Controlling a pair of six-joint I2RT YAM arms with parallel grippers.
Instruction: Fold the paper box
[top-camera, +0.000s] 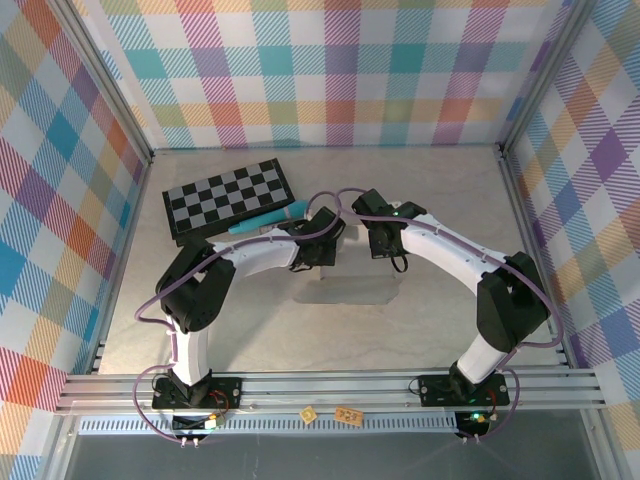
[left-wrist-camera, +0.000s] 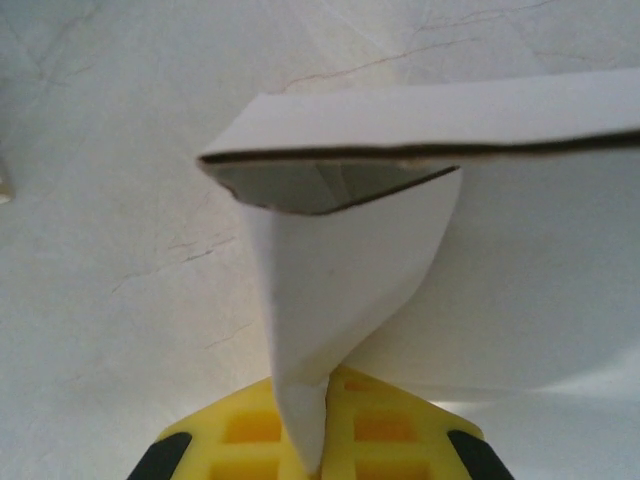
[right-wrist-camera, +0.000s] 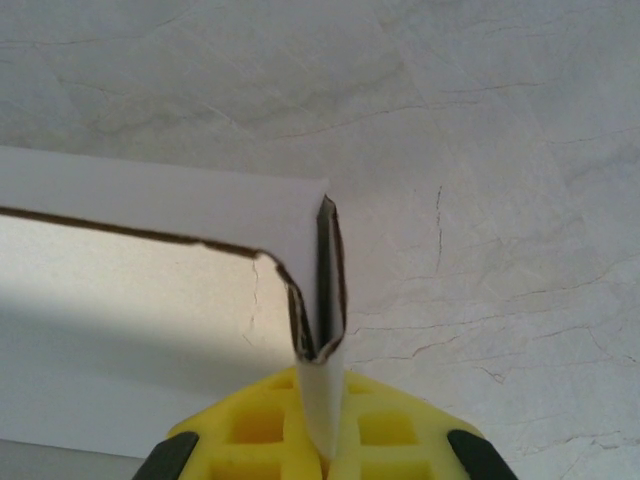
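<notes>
The paper box (top-camera: 350, 285) is white thin card, lying mid-table between the two arms, partly hidden under them. My left gripper (top-camera: 318, 248) is shut on a curled flap of the paper box (left-wrist-camera: 330, 290); the flap runs down between the yellow fingers (left-wrist-camera: 250, 430). My right gripper (top-camera: 383, 243) is shut on a folded, doubled wall of the paper box (right-wrist-camera: 325, 300), which stands upright between its yellow fingers (right-wrist-camera: 390, 430). Both grippers hang over the box's far edge, side by side.
A black-and-grey checkerboard (top-camera: 228, 198) lies at the back left, with a teal tool (top-camera: 268, 220) beside its near edge. Aluminium frame rails (top-camera: 330, 385) cross the near side. Plaid walls enclose the table (top-camera: 440, 200).
</notes>
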